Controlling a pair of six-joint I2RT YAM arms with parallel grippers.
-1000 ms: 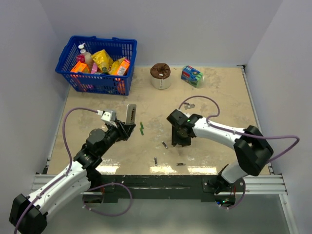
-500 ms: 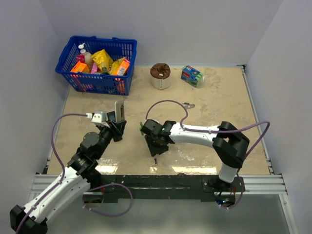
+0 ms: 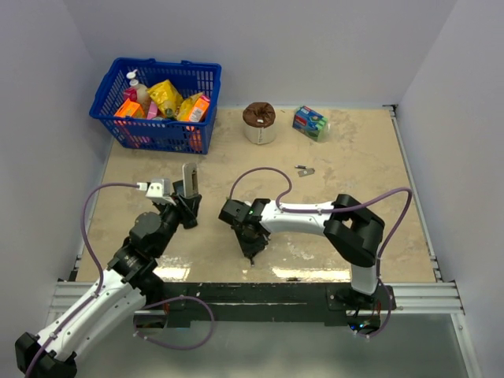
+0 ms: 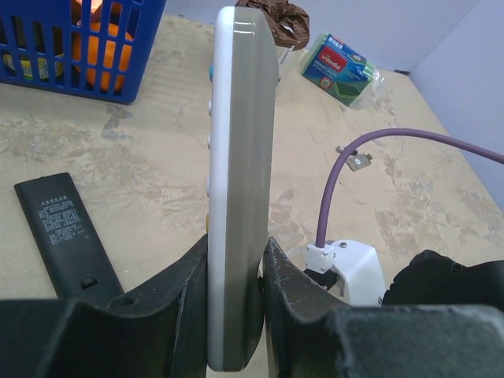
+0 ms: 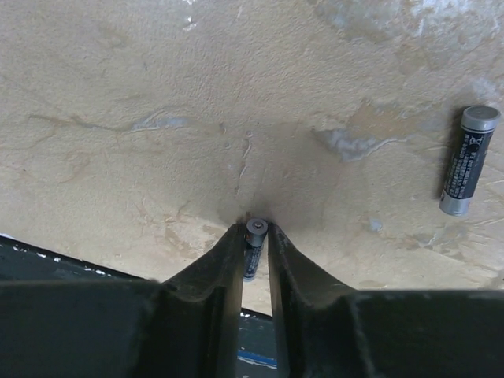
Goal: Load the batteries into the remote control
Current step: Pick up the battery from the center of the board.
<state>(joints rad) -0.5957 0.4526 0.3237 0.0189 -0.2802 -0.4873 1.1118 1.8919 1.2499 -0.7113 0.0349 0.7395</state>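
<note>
Top view: blue mesh basket upper left, brown-topped roll and sponge pack top centre, well apart from arms. Slim black remote flat on mottled beige table, left wrist view lower left. Left gripper clamps white remote upright, edge-on. Right gripper narrow, pinching dark cylindrical battery at tabletop, bottom centre. Second battery loose at right edge.

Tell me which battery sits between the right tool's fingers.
The dark battery caught between the fingertips of the right tool; the second battery lies apart on the table, untouched.
</note>
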